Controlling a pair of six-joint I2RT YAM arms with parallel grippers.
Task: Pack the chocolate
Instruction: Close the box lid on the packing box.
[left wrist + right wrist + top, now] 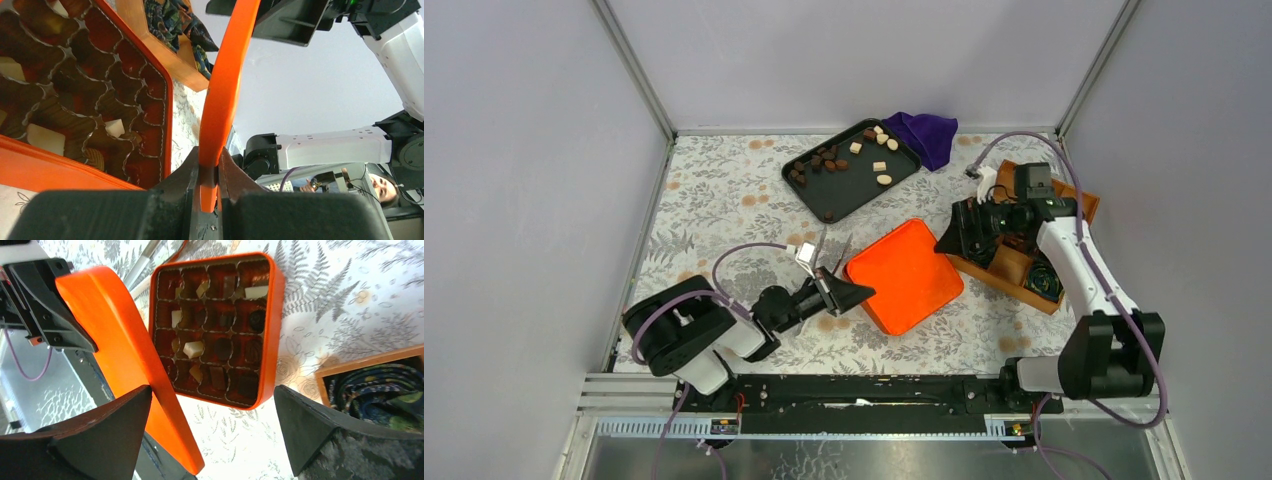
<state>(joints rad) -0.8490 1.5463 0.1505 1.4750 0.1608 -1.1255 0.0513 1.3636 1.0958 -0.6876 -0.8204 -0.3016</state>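
Orange box (274, 330), seemingly part-filled with chocolates (194, 348); left hand (209, 172) pinches lid (227, 75).

Spreads a pale floral print, grey ferns with tan blossoms, across the whole table (724, 190) from edge to edge. Bears a black tray (849, 197) set askew near the middle of the far edge, with a crumpled purple cloth (924, 135) just beside its right corner and close against that far edge. Holds an open wooden box (1006, 268) along the right edge, an orange box (272, 340) lying flat and open-topped around the middle, and a slim metal tool (822, 245) just left of it, on the bare print.
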